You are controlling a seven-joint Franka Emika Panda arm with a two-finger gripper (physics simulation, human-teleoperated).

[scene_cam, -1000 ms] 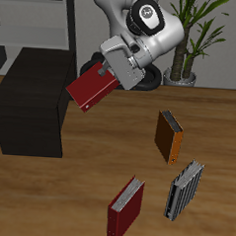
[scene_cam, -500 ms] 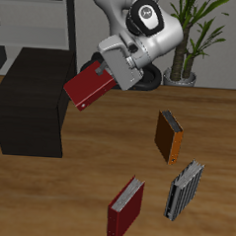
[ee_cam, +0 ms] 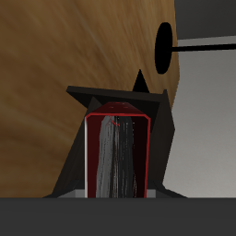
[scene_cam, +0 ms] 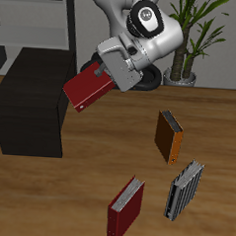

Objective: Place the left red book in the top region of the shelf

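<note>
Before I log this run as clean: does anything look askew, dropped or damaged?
Nothing looks damaged or spilled. The left red book hangs tilted in the gripper, above the table beside the shelf, simply mid-carry. The other three books stand upright on the table.

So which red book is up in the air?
The left red book, held tilted by the gripper beside the shelf. The other red book stands on the table.

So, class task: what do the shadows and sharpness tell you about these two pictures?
Exterior view: even, soft light with no glare; no shadows lie under the standing books on the table, and the shelf is a flat black. Wrist view: the left red book in the claw takes up the middle of the frame; its page edges look smeared grey.
</note>
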